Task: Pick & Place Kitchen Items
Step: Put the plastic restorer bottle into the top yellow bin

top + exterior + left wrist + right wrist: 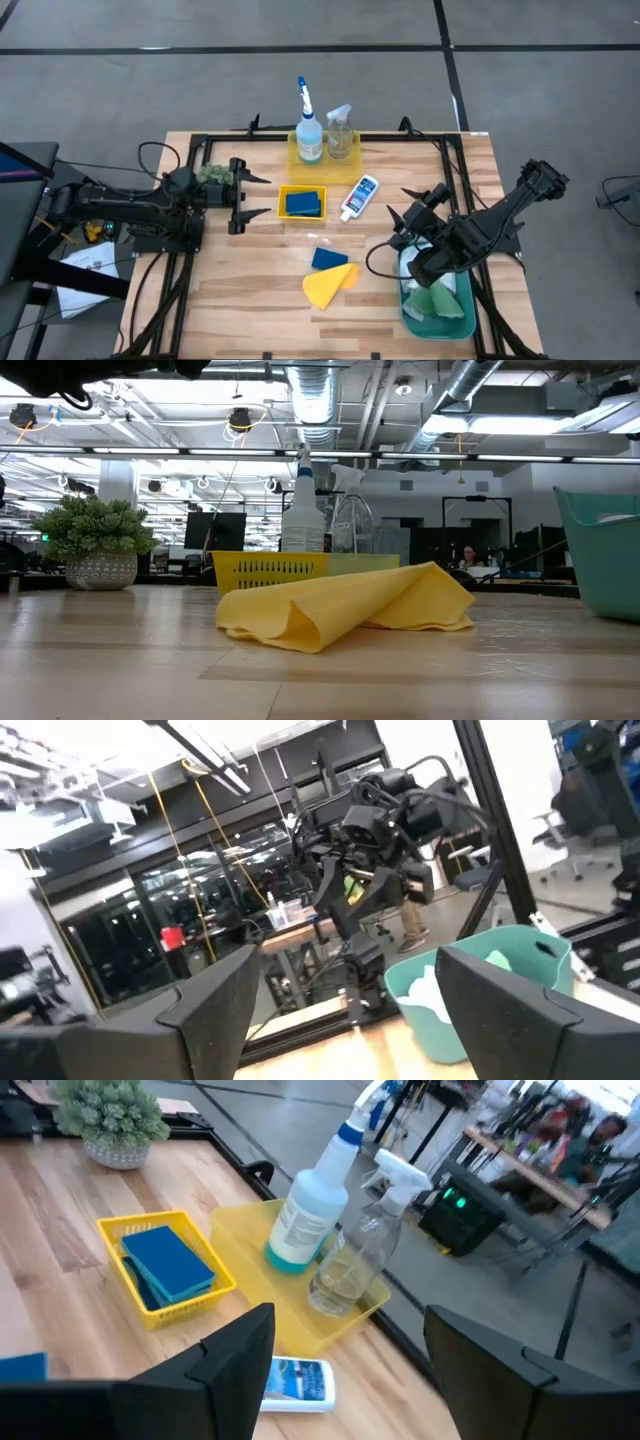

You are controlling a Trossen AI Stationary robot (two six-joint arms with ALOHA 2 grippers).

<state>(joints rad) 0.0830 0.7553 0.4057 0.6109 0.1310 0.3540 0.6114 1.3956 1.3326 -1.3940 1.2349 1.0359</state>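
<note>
Right gripper [412, 213] partly open and empty above the teal bin [437, 322], left gripper [250, 196] likewise open, empty beside the sponge tray [284, 201].

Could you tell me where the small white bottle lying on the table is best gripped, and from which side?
Grip the small white bottle across the middle of its body, coming straight down from above. It lies flat and apart from the trays, so its narrow width probably fits between the open fingers of the right pincer nearby.

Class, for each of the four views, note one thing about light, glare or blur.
High view: even light, soft shadows. Low view: bright ceiling lights behind the yellow cloth, which is sharp. Left wrist view: near fingers blurred, reflections in the room's glass. Right wrist view: room behind the spray bottles out of focus.
</note>
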